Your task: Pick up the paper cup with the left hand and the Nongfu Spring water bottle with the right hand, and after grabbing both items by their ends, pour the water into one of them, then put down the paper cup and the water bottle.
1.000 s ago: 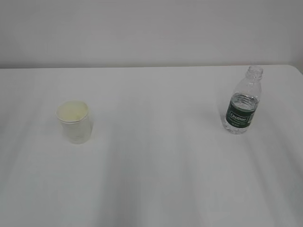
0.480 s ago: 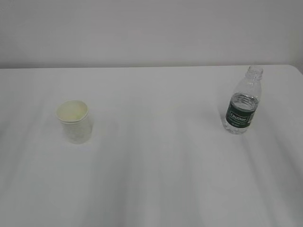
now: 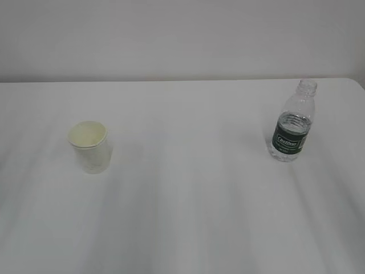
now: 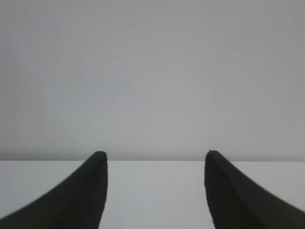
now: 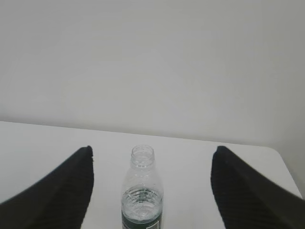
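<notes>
Both grippers wide open, holding nothing. Bring right gripper (image 5: pixel 151 191) straight to bottle (image 5: pixel 142 191) at 12 o'clock. Aim left gripper (image 4: pixel 155 191) at cup (image 3: pixel 89 146).

The left gripper (image 4: pixel 155 191) is seen from its wrist camera with two dark, ribbed fingers (image 4: pixel 86 195) spread apart and nothing held between them. The right gripper (image 5: pixel 151 191) is likewise held level, its fingers (image 5: pixel 238 191) parted more widely and gripping nothing. Neither arm is seen in the exterior view.
</notes>
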Robot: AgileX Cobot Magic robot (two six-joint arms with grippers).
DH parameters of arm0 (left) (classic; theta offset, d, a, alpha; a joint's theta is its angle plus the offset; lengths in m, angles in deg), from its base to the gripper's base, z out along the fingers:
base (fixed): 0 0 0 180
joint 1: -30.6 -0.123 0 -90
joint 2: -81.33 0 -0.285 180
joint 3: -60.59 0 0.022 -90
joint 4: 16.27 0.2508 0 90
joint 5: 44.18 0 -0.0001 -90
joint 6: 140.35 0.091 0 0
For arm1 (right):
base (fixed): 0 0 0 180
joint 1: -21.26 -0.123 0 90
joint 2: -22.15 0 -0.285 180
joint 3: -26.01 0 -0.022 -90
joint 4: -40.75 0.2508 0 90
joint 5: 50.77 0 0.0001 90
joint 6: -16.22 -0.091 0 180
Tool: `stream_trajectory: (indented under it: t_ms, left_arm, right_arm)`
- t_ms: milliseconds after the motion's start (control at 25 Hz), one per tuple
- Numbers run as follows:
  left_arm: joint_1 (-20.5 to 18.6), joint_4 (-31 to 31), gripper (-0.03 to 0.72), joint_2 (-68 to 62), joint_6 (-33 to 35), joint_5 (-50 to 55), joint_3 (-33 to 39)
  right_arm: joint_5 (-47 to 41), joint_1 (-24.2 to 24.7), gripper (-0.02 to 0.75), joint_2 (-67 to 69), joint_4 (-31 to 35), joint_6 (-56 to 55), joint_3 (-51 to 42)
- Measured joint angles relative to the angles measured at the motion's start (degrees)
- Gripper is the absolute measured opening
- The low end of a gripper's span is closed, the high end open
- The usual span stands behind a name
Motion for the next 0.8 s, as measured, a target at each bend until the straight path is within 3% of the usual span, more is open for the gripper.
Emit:
stream_trajectory:
  t_ms: [440, 800]
  left_arm:
    - [0.0, 3.7, 0.461, -10.7, -1.8, -6.1, 0.1]
    - [0.1, 5.6, 0.435, -20.6, -3.2, -26.4, 7.4]
  right_arm:
    - [8.8, 0.0, 0.586, 1.0, -0.1, -0.8, -7.2]
    - [24.1, 0.0, 0.586, 12.2, -0.1, -1.3, -12.0]
